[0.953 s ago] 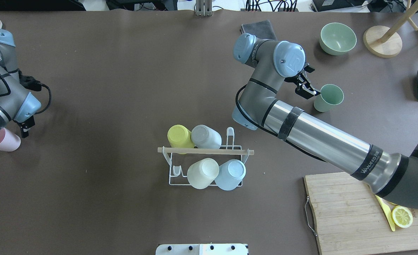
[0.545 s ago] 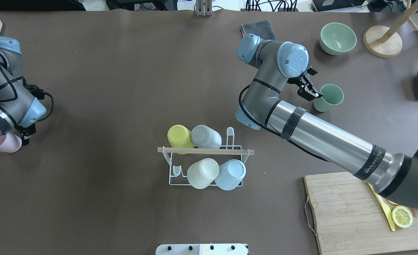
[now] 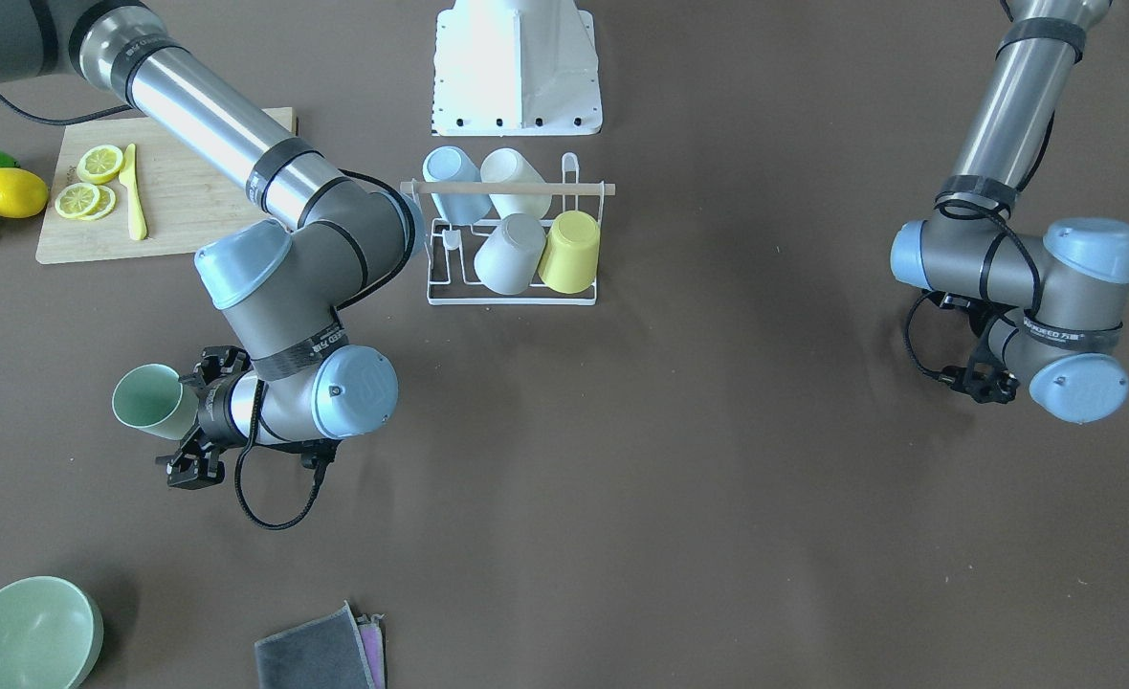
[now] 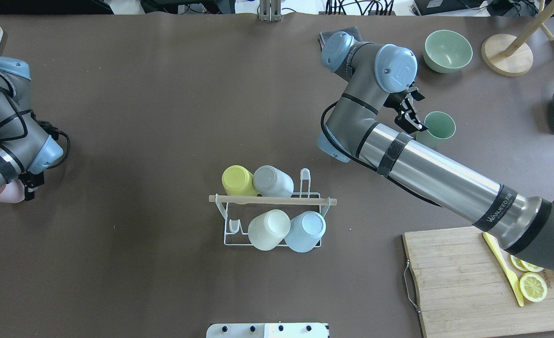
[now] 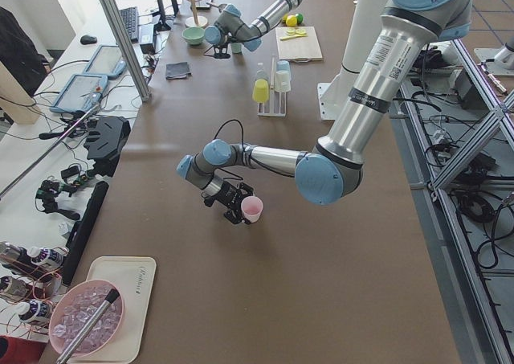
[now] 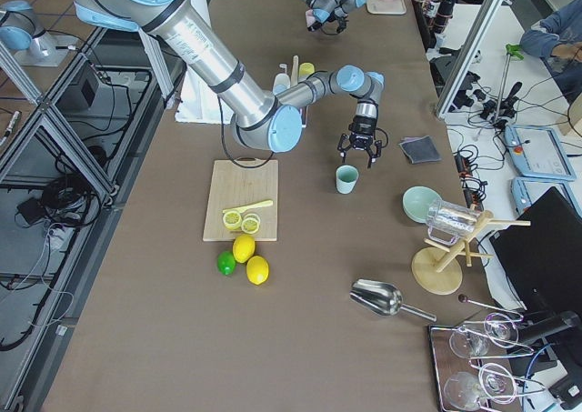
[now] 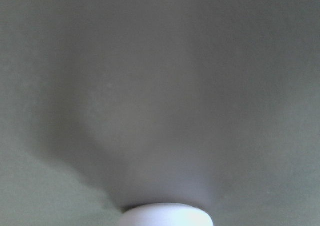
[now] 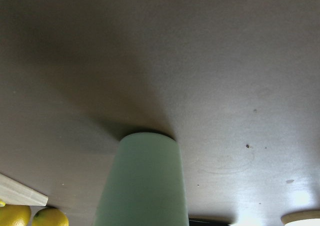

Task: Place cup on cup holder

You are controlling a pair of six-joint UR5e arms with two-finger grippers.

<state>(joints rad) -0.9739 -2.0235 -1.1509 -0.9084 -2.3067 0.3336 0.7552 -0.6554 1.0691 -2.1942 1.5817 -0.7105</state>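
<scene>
1. Right gripper (image 4: 417,113): carried by the arm that spans the desk's right half. Its jaws are spread wide and empty, just beside the green cup.
2. Desk (image 4: 164,117): brown surface bearing all items. The cup holder stands near its middle, and the two loose cups are well apart from it, toward opposite ends.
3. Cup holder (image 4: 272,201): white wire rack under a wooden rod. Four cups (yellow, grey, cream, blue) sit inverted on its prongs. Two prongs show bare: one at the far row's right end (image 4: 305,177), one at the near row's left end (image 4: 233,226).
4. Green cup (image 4: 439,126): upright on the desk, mouth up, long axis vertical. It lies just beyond the right gripper's fingertips, on the side away from the holder, and the right wrist view shows it centred ahead. Judged step: closing across the wall, after which the cup must be turned mouth-down for a prong.
5. Pink cup (image 5: 252,210): upright at the left gripper (image 5: 238,211), touching or nearly so. Whether those jaws grip it cannot be told.
6. Deciding relation: the right arm is nearer the far-right bare prong, the left arm nearer the near-left one.
</scene>
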